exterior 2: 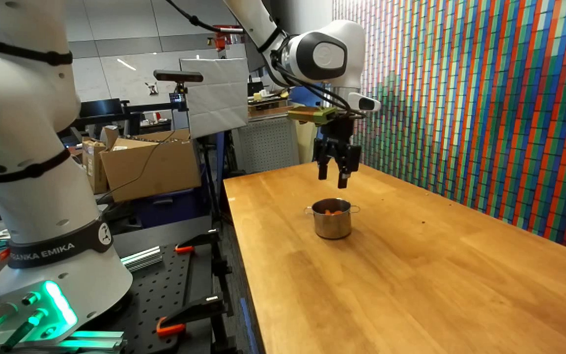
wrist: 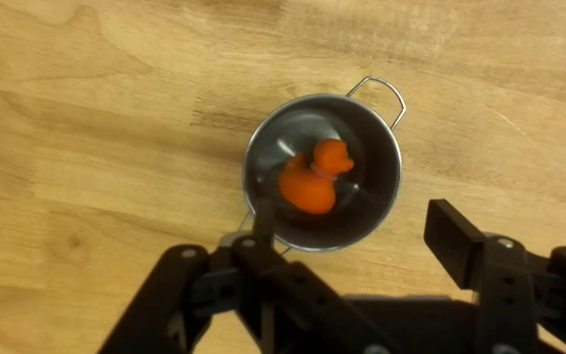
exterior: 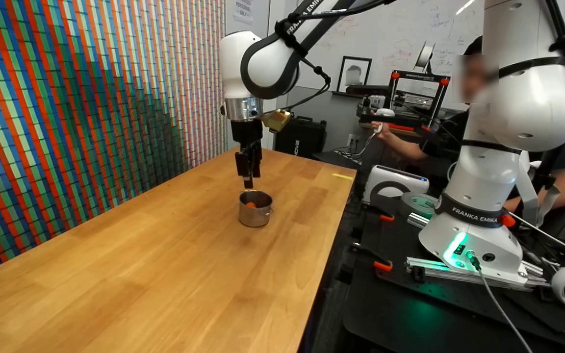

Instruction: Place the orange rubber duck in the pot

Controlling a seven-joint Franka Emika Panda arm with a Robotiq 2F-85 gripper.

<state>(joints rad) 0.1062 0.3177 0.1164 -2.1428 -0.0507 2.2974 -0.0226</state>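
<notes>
The orange rubber duck [wrist: 307, 191] lies inside the pot [wrist: 379, 167], a short silver-grey metal pot with two wire handles. In both exterior views the pot [exterior: 255, 217] [exterior 2: 332, 227] stands upright on the wooden table, and bits of the orange duck [exterior: 250, 205] [exterior 2: 333, 213] show inside it. My gripper [wrist: 354, 221] is open, with nothing between its fingers. In both exterior views the gripper [exterior: 248, 182] [exterior 2: 332, 181] hangs above the pot, apart from it. In the wrist view the left finger covers a small part of the pot's rim and a handle.
The wooden table [exterior: 174, 274] runs beside a multicoloured striped wall [exterior: 66, 122]. The robot's base [exterior: 474, 245] stands on a black mounting board past the table's edge. A person [exterior: 410, 147] sits behind the arm. A cardboard box [exterior 2: 150, 164] stands beyond the table.
</notes>
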